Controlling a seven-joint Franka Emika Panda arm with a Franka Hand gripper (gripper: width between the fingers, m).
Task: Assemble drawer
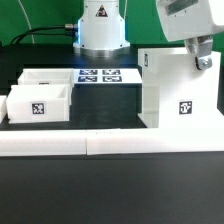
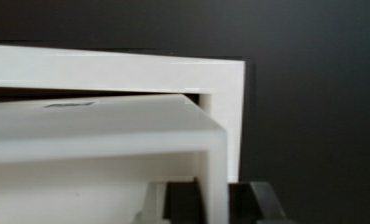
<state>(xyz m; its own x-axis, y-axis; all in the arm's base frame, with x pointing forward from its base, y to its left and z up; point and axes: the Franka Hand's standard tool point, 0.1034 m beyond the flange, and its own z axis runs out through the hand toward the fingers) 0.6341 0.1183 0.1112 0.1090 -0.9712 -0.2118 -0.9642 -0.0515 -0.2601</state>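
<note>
exterior: frontal, facing arm base point(image 1: 100, 25) | wrist: close on housing point(image 2: 111, 70) (shared)

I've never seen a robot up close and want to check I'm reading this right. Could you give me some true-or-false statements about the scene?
1. The housing stands at the exterior view's right. True.
2. The trays are inside the housing. False: they sit out on the table, at the left.
3. The fingers straddle a housing wall. True.
4. The marker board lies on the housing. False: it lies flat on the table.
</note>
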